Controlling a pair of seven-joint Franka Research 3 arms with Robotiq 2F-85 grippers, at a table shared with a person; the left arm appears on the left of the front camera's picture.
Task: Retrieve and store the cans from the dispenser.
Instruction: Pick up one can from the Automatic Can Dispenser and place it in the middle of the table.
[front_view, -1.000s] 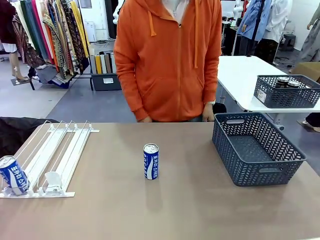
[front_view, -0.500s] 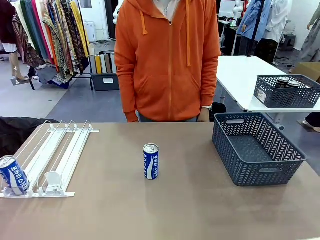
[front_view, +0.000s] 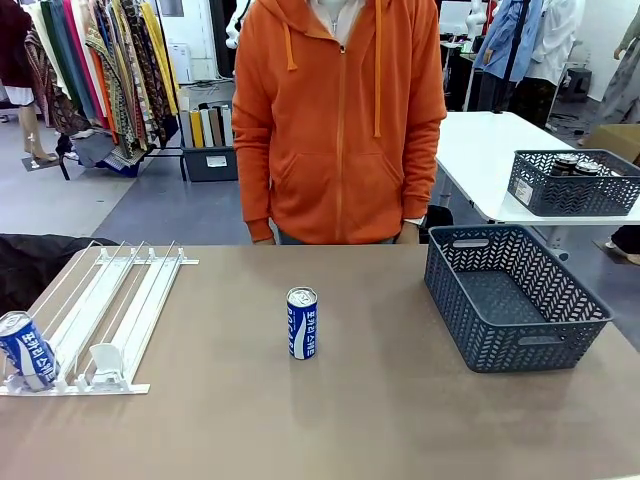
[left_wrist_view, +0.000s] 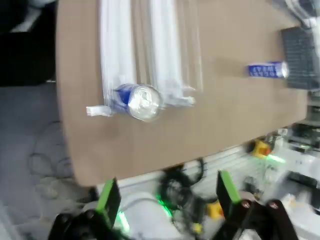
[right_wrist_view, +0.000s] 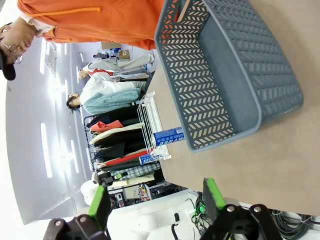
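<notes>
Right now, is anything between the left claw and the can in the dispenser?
Nothing visible does. The open left claw faces the can at the end of the dispenser, with only bare tabletop between.

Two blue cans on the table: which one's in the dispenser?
The tilted blue can at the table's near-left corner, lying in the white dispenser. The upright blue can stands mid-table, outside it.

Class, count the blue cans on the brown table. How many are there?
2. One blue can sits at the near end of the dispenser, in its leftmost lane; the other blue can stands upright in the middle of the table. None seems hidden.
</notes>
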